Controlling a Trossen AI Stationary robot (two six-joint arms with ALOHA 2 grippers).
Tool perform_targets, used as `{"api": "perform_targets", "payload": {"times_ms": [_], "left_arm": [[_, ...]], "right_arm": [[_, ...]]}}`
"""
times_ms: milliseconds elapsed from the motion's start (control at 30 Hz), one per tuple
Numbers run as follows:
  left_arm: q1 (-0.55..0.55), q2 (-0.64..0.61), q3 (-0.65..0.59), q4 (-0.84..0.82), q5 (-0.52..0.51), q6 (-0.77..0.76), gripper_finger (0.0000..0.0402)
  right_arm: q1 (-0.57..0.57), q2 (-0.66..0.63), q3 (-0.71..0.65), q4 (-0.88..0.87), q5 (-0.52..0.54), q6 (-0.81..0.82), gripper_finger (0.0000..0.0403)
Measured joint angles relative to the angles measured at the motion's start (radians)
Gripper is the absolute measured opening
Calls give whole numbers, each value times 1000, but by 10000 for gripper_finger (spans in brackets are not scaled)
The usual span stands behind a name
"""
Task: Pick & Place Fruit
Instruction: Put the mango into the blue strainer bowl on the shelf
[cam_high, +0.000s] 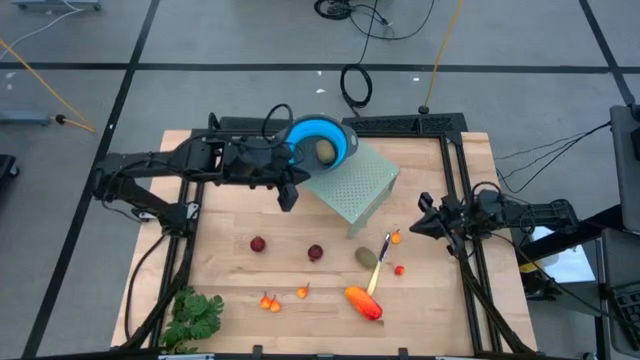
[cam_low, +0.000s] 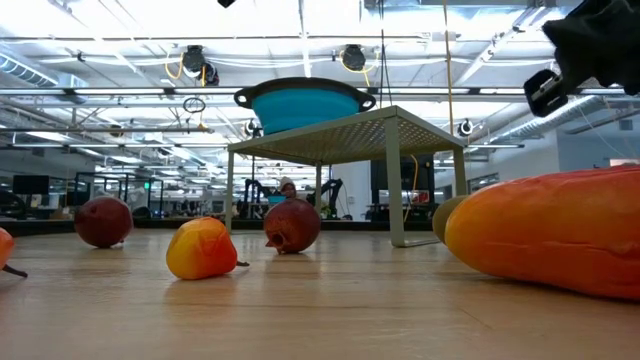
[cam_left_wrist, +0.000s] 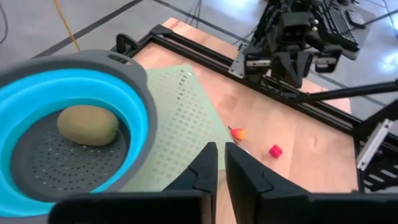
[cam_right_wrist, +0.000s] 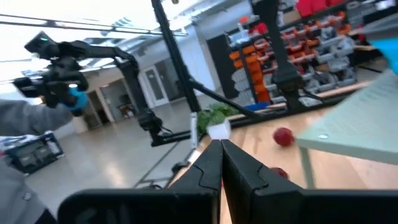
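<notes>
The left claw (cam_left_wrist: 217, 163) hangs clenched and empty beside the blue colander (cam_left_wrist: 37, 87), where an olive-brown oval fruit (cam_left_wrist: 87, 125) lies on its side. The right claw (cam_right_wrist: 221, 158) is clenched at the counter (cam_high: 230, 270) edge; the orange-red piece (cam_high: 363, 302) lies slantwise near the front

A grey floor (cam_high: 200, 90) crossed by dark lines surrounds the wooden table (cam_high: 230, 270), with cables (cam_high: 355, 85) trailing over it (one yellow). Behind, ceiling lights (cam_low: 200, 60) glow, and shelves (cam_right_wrist: 323, 37) carry orange and red bins.
</notes>
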Motion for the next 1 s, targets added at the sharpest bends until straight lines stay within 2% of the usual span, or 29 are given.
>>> {"api": "perform_targets", "payload": {"times_ms": [200, 500, 700, 1000], "left_arm": [[-56, 0, -45, 43, -69, -49, 2], [-103, -85, -296, 223, -72, -124, 25], [-116, -239, -469, 356, -72, -117, 26], [-116, -514, -712, 397, -73, -118, 26]], "right_arm": [[0, 28, 0, 64, -22, 0, 0], [0, 104, 1, 119, -48, 15, 0], [0, 160, 1, 184, -45, 28, 0], [0, 251, 1, 332, 16, 26, 0]]}}
